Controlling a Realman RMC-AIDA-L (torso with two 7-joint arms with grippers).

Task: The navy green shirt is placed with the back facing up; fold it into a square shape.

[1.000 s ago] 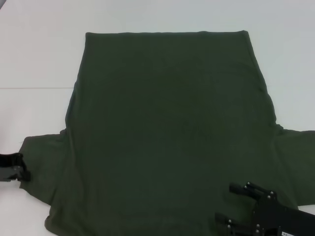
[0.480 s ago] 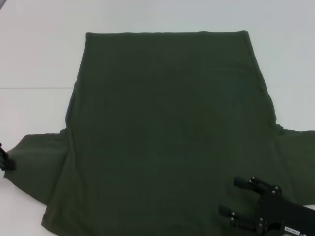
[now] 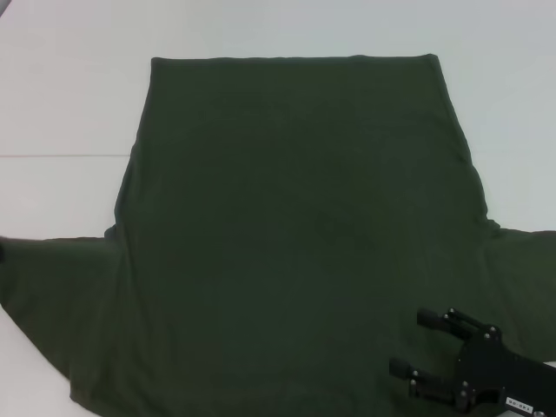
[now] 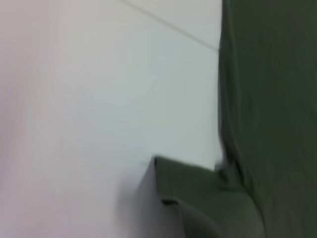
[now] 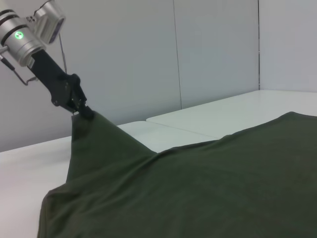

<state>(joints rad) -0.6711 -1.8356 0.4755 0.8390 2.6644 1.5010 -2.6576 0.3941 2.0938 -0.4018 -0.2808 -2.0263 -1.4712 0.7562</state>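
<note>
Plain dark olive navy green shirt (image 3: 295, 226)

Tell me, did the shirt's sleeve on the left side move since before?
Yes. The left gripper has pulled the navy green shirt's left sleeve outward toward the picture's left edge; the shirt's far hem stays put on the table.

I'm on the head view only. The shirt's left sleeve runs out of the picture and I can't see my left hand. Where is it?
Observer: The right wrist view shows the left hand shut on the sleeve tip of the navy green shirt.
Operator: Is that sleeve flat? My right hand waits open above the near right part.
Observer: No, the sleeve rises in a peak above the table.
Operator: Does the left wrist view help?
Observer: It shows the sleeve hem beside bare table, not that hand's fingers.
</note>
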